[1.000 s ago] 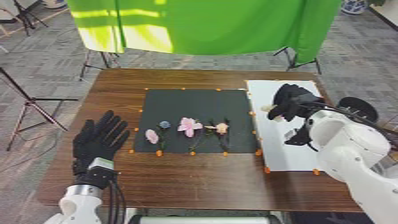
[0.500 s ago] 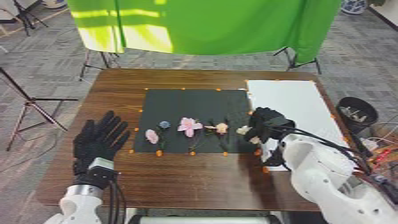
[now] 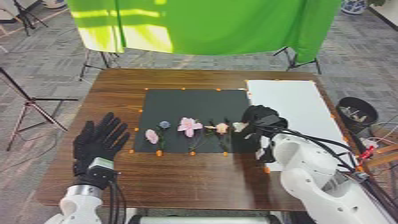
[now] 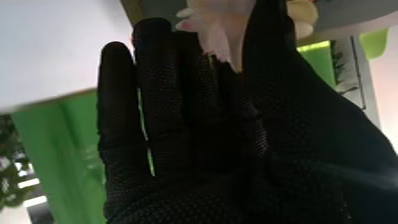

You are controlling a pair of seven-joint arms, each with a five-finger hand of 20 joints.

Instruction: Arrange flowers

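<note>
pale flower [image 3: 239, 127], pinched in right hand [image 3: 265, 120], near peach flower [image 3: 221, 128], left hand [image 3: 95, 145] spread wide

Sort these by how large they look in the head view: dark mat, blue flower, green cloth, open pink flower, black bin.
1. green cloth
2. dark mat
3. black bin
4. open pink flower
5. blue flower

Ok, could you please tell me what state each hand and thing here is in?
left hand: open, fingers straight
right hand: pinching the white flower
white flower: pinched
pink lily: in bloom, laid flat
blue flower: laid flat
smaller pink flower: laid flat
peach flower: laid flat
black mat: flat
white board: flat
bin: upright, open-topped, partly filled
</note>
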